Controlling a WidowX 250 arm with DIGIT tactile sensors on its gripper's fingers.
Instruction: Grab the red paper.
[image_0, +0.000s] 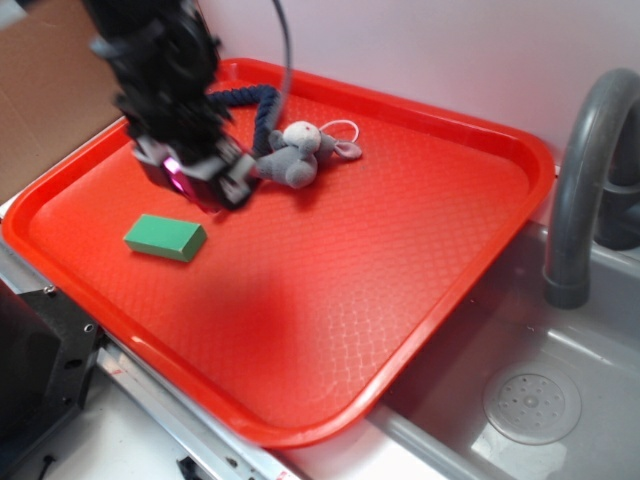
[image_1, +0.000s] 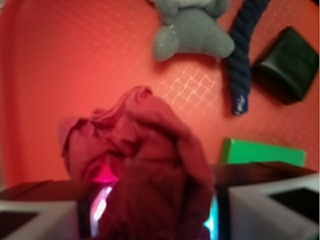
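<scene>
The red paper, a dark crimson crumpled wad, fills the middle of the wrist view, pinched between my two fingers. My gripper is shut on it. In the exterior view the gripper hangs over the left part of the orange-red tray. There the paper shows only as a dark red sliver between the fingers. A lit pad glows pink and cyan on either side of the wad.
A grey plush mouse lies just right of the gripper, with a dark blue rope behind it. A green block lies below the gripper. A dark block sits past the rope. A sink and grey faucet stand to the right.
</scene>
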